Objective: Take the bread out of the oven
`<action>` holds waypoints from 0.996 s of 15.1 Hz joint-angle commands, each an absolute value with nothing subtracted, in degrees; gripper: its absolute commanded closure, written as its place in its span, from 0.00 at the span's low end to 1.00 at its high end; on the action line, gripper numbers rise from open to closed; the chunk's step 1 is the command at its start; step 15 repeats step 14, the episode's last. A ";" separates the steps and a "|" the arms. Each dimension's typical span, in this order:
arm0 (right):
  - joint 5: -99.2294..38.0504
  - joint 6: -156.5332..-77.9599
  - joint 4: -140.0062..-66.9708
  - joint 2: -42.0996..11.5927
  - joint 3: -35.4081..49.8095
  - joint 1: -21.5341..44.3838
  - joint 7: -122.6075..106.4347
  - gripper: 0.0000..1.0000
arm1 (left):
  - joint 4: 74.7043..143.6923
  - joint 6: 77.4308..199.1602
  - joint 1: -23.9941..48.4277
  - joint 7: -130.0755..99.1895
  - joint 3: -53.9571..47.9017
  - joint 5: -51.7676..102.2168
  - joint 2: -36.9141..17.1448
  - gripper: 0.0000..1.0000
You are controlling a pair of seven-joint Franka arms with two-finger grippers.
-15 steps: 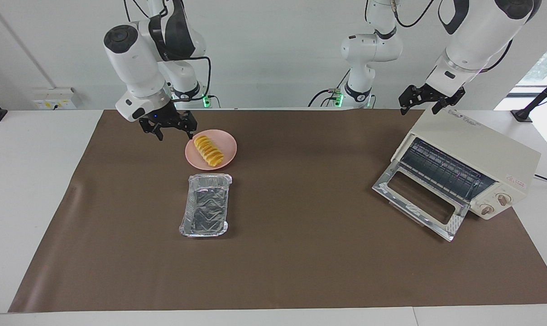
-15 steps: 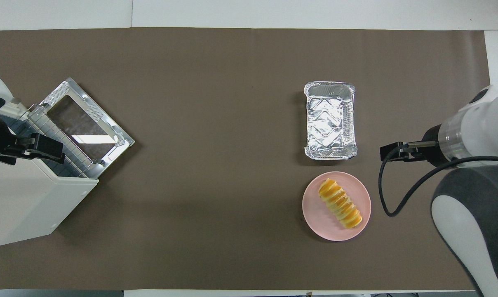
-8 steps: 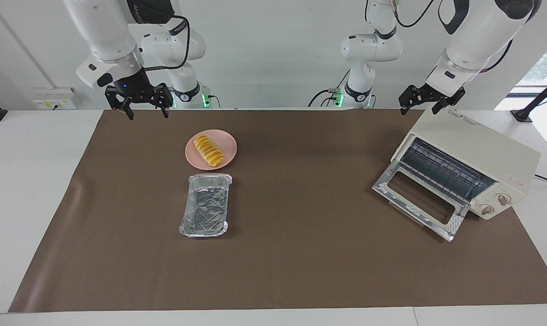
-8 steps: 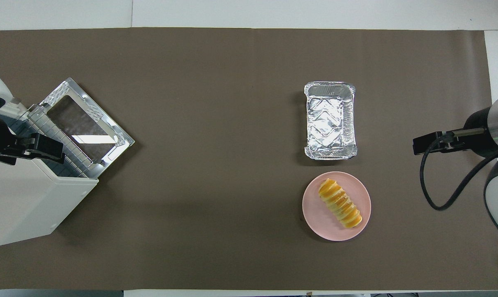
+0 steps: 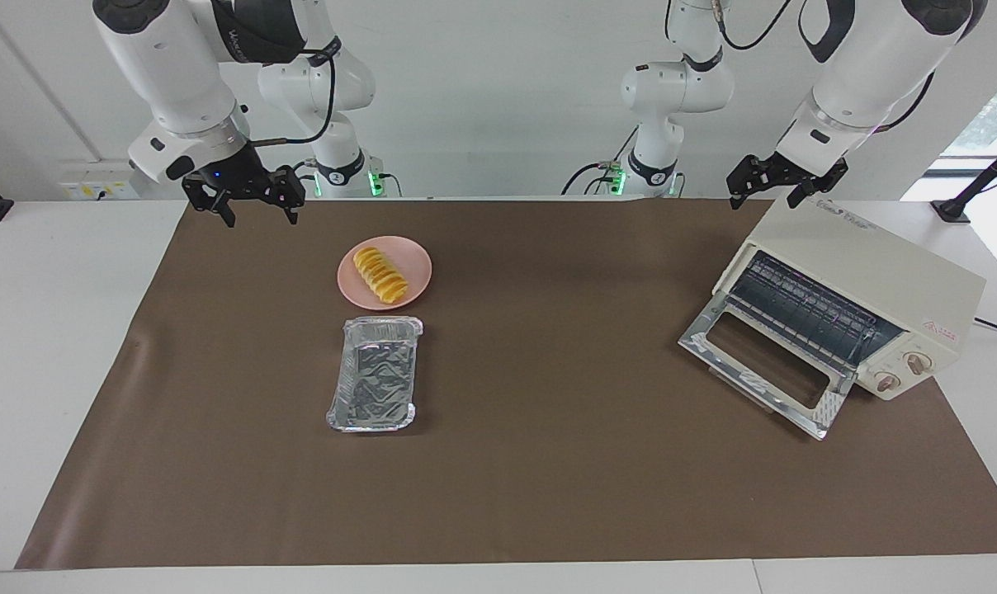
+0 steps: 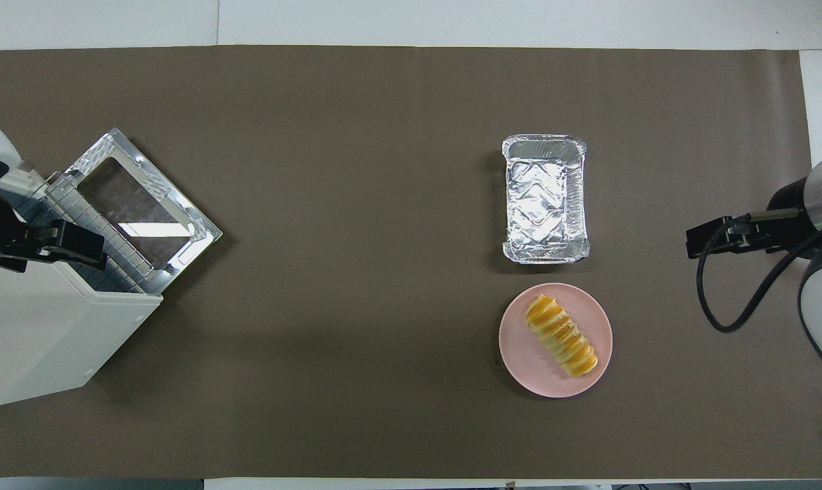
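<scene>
My right tool (image 5: 253,204) has lifted away from the bread (image 5: 380,274), open and empty above the worktop's (image 5: 548,462) edge. My left tool (image 5: 783,190) hangs open over the oven (image 5: 878,280).

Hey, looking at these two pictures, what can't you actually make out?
- Oven inside: facing view shows only the rack front; its roof hides it overhead.
- Knob settings and red label: too small.
- Left hand: overhead, the frame edge cuts its arm.
- Underside of the bread: hidden against the plate.

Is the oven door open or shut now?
Open. The oven has its glass door folded down onto the brown mat, and the wire rack inside is visible with nothing on it.
</scene>
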State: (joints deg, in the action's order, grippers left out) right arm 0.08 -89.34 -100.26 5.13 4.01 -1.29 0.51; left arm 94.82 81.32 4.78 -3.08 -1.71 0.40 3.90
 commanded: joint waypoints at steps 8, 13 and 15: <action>1.41 -88.59 -100.11 5.36 4.66 -4.57 -0.18 0.00 | 96.86 82.62 4.13 -2.64 -1.76 1.32 5.62 0.00; 1.41 -88.86 -100.02 5.36 4.66 -4.75 -0.18 0.00 | 96.86 82.62 4.13 -2.64 -1.76 1.32 5.62 0.00; 1.41 -88.86 -100.02 5.36 4.66 -4.75 -0.18 0.00 | 96.86 82.62 4.13 -2.64 -1.84 1.32 5.62 0.00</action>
